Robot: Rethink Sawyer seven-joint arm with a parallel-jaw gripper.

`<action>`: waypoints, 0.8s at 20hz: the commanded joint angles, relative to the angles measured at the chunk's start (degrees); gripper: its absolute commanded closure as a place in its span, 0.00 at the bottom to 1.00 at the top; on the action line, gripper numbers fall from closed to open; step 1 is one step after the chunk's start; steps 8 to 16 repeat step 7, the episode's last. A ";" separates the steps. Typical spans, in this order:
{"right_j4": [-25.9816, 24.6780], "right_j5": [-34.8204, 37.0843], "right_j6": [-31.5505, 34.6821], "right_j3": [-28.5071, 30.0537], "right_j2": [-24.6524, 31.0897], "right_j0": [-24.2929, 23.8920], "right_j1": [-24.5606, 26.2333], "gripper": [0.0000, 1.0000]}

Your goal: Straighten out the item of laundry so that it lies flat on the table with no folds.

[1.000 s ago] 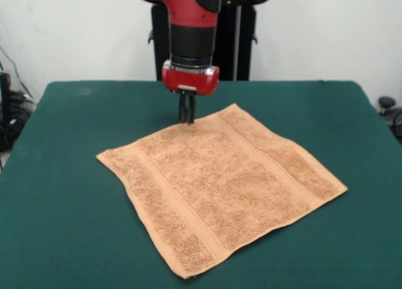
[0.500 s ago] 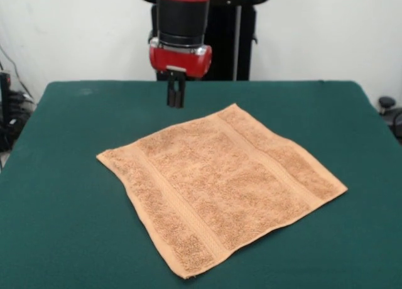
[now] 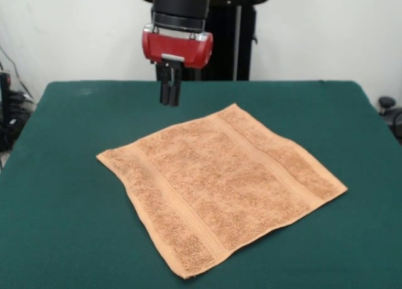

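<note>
The orange-tan terry towel (image 3: pixel 220 182) lies spread flat on the dark green table (image 3: pixel 63 176), turned like a diamond, with two woven border bands running across it. No fold shows. Its label is not visible. My gripper (image 3: pixel 169 102) hangs from the red and black arm above the table, beyond the towel's far edge and clear of it. Its two dark fingers are pressed together and hold nothing.
The robot's black pedestal (image 3: pixel 242 44) stands behind the table's far edge. Cables and dark equipment (image 3: pixel 9 113) sit off the table's left side, and a dark object (image 3: pixel 389 110) off its right side.
The gripper has risen off the towel's far edge and moved up and slightly left, away from the cloth. The towel has not moved.
</note>
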 commanded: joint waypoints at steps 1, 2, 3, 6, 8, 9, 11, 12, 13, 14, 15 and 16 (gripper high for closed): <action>1.19 6.38 5.30 -3.65 2.19 2.68 0.41 1.00; 1.19 6.62 5.22 -3.77 2.35 2.58 0.48 1.00; 1.11 6.70 5.13 -3.99 2.32 2.66 0.48 1.00; 1.07 7.99 4.44 -4.98 2.69 2.35 0.65 1.00; 1.07 8.21 4.36 -5.05 2.88 2.39 0.65 1.00; 1.07 8.21 4.36 -5.05 2.88 2.39 0.65 1.00; 1.07 8.21 4.36 -5.05 2.88 2.39 0.65 1.00; 1.07 8.21 4.36 -5.05 2.88 2.39 0.65 1.00; 1.07 8.21 4.36 -5.05 2.88 2.39 0.65 1.00; 1.07 8.21 4.36 -5.05 2.88 2.39 0.65 1.00; 1.07 8.21 4.36 -5.05 2.88 2.39 0.65 1.00; 1.07 8.21 4.36 -5.05 2.88 2.39 0.65 1.00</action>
